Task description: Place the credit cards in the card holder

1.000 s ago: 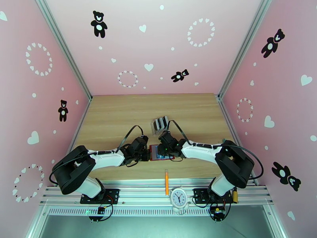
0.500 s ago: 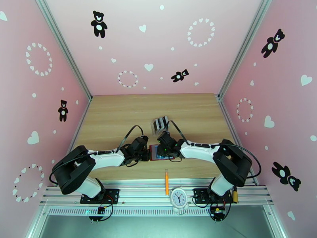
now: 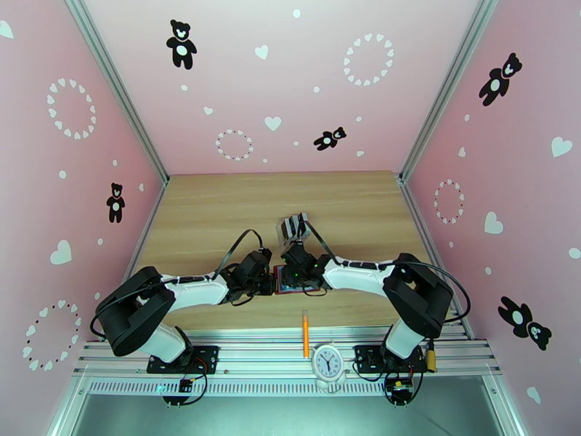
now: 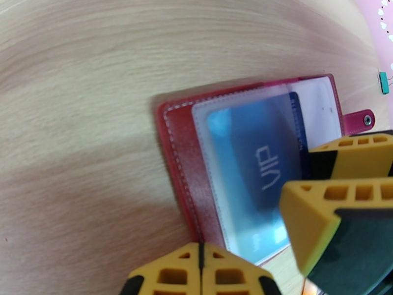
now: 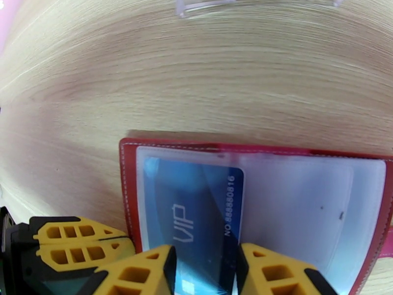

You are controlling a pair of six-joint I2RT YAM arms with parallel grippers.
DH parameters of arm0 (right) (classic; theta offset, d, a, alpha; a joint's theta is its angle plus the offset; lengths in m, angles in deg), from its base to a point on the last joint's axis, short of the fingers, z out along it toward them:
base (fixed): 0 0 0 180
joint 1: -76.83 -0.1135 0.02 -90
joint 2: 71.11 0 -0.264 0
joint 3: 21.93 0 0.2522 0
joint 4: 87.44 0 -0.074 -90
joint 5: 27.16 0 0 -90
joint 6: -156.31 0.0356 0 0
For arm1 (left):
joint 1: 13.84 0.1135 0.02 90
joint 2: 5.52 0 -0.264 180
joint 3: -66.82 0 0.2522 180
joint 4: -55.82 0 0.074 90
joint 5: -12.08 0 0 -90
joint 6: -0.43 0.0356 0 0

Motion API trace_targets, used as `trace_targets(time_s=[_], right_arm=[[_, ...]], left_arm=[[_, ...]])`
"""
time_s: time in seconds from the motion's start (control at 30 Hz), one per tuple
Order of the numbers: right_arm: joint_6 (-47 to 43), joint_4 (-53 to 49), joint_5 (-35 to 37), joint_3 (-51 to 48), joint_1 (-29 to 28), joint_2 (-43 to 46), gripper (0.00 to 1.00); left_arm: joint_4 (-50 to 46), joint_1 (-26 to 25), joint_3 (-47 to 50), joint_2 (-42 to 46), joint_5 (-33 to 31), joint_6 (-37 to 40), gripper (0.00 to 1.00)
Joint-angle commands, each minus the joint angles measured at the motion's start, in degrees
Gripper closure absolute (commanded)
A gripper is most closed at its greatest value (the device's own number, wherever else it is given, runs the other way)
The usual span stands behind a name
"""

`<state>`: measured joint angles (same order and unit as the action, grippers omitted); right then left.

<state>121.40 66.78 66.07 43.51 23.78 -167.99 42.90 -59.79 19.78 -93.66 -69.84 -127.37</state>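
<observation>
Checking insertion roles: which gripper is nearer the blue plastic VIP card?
Right. The right gripper is over the near end of the blue plastic VIP card, jaws apart; the left gripper sits shut at the red leather-like wallet's edge, beside the card.

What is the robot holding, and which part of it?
Nothing: the right gripper is open over the blue VIP card, which lies in the wallet's pocket. The left gripper, shut, rests at the edge of the red wallet.

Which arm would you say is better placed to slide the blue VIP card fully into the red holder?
Probably right: the right gripper straddles the blue card, while the shut left gripper rests at the edge of the card holder.
</observation>
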Motion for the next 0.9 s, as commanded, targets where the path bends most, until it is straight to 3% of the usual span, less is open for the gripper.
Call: trace_targets(time_s=[0.0,0.37,0.87], right_arm=[[0.54,-1.13,-0.87,2.34,-0.84,-1.60,0.61],[1.16,-0.27,-1.80,3.82,-2.14,-3.15,0.61],[-1.71,-6.83,2.77,0.79,2.59,9.11,0.57]], left_arm=[[-8.65,-1.14,1.24,-2.39,-1.18,-0.08,0.93],[-9.57,-0.39,1.17,-1.77,-2.36,0.01,0.93],[-15.82,1.75,-2.13,4.03,-4.45,3.25,0.90]])
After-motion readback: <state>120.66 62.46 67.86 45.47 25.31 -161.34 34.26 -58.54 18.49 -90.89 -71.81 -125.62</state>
